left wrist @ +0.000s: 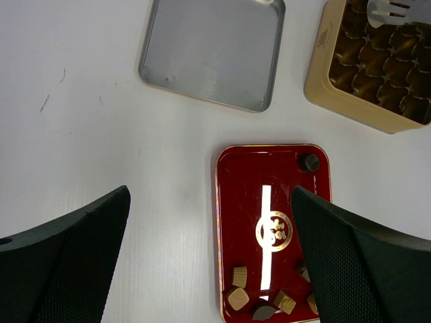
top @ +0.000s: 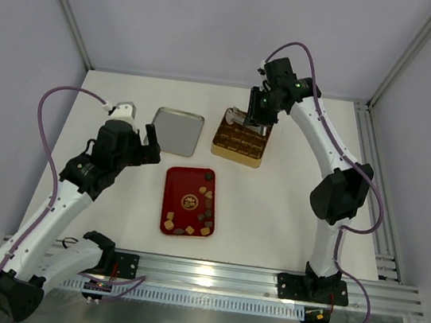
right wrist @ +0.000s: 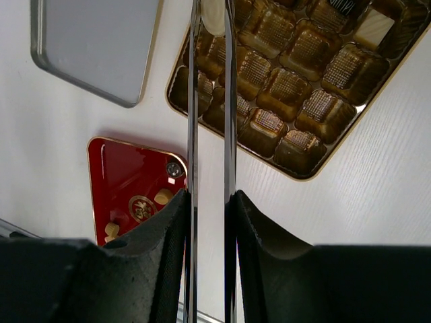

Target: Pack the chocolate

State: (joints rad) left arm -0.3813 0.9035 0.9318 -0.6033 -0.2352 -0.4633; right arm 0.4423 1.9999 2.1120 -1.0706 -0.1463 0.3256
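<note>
Several small pieces of chocolate point(top: 202, 208), dark brown and tan, lie along the right and near sides of the red tray point(top: 184, 185); the left wrist view shows tan cubes point(left wrist: 238, 298) and a dark round piece point(left wrist: 310, 162). My right gripper point(right wrist: 209, 195) is shut on metal tongs point(right wrist: 192, 101), hanging over the far left corner of the gold tin point(top: 242, 143). A whitish piece point(right wrist: 214, 15) sits between the tong tips above the tin's compartments point(right wrist: 289, 87). My left gripper point(left wrist: 210, 195) is open and empty, above the tray's left edge point(left wrist: 256, 168).
The tin's silver lid point(top: 176, 131) lies flat to the left of the gold tin, behind the red tray. Grey walls close in the white table, and a metal rail runs along its near edge point(top: 263, 279).
</note>
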